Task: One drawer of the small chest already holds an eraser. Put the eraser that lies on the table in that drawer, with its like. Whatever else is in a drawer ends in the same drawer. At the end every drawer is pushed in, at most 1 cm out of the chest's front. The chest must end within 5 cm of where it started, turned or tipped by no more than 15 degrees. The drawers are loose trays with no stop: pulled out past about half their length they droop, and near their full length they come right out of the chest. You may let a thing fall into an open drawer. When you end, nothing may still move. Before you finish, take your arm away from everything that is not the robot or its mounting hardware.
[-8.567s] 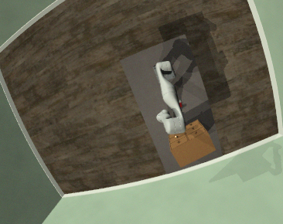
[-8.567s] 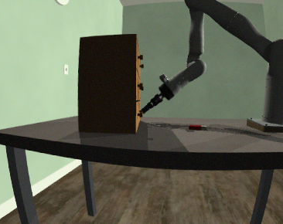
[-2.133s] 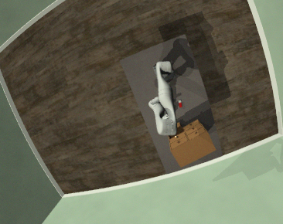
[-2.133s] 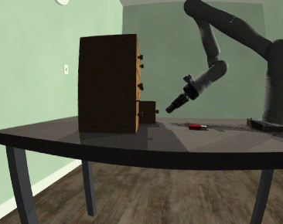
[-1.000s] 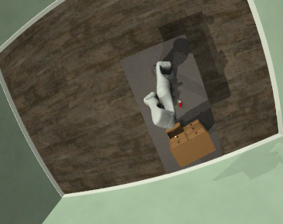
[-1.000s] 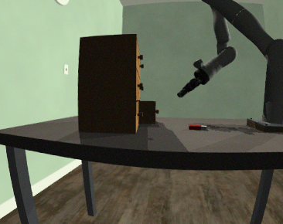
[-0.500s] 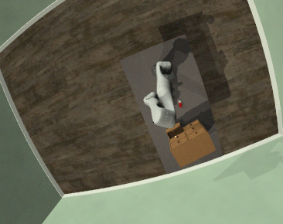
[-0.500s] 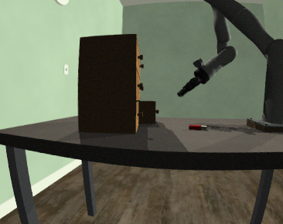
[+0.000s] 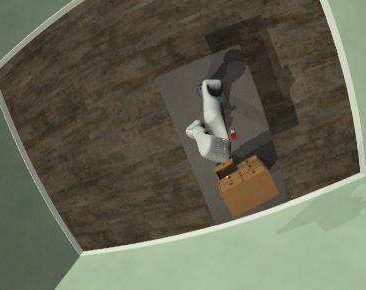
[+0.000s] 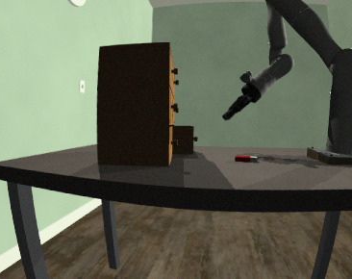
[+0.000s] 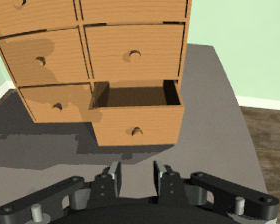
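The wooden chest (image 9: 252, 194) (image 10: 135, 106) stands upright. Its bottom drawer (image 10: 184, 139) (image 11: 116, 125), on the right in the wrist view, is pulled partly out and looks level. The part of its inside that shows holds no visible eraser; the floor near its front is hidden. The red and white eraser (image 9: 233, 134) (image 10: 245, 158) lies on the table between the chest and the robot's base, outside the wrist view. My gripper (image 10: 226, 116) (image 11: 137, 171) is partly open and empty, in the air in front of the open drawer and above the table. The arm hides it in the top view.
The other drawers visible in the wrist view, such as the bottom left drawer (image 11: 45, 104), look pushed in. Round knobs stick out of their fronts. The table (image 9: 182, 90) (image 10: 62, 159) has an edge (image 11: 246, 117) to the right of the chest in the wrist view.
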You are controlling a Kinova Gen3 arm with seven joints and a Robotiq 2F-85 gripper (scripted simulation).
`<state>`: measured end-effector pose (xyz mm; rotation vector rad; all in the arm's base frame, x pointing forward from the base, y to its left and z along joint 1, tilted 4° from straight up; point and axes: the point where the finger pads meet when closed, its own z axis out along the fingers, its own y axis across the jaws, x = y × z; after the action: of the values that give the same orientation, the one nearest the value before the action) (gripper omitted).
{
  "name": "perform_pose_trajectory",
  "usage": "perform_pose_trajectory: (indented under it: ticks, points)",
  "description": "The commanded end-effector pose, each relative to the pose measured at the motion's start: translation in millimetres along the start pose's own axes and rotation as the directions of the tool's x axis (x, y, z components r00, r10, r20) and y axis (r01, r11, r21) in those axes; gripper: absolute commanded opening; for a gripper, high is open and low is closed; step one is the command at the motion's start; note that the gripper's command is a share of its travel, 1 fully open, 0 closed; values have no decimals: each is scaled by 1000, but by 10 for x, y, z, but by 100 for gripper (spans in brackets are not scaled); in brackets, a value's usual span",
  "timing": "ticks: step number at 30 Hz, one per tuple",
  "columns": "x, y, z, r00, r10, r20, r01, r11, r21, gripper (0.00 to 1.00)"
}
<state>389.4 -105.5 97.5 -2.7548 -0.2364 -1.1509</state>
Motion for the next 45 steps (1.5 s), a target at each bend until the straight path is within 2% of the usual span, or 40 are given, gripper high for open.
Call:
perform_pose_trajectory:
  ticks: [1, 13, 15, 30, 32, 45]
  points:
    - [67, -5, -32, 1000, -10, 2, 10, 1000, 0, 33]
    - [85, -10, -177, 995, -7, 102, 7, 1000, 0, 33]
    - [85, -10, -177, 995, -7, 102, 7, 1000, 0, 33]
    - [110, -4, -358, 975, -5, 223, 6, 1000, -3, 33]
    - [110, -4, -358, 975, -5, 223, 6, 1000, -3, 33]
    - [131, -5, -503, 948, -2, 320, 4, 1000, -4, 33]
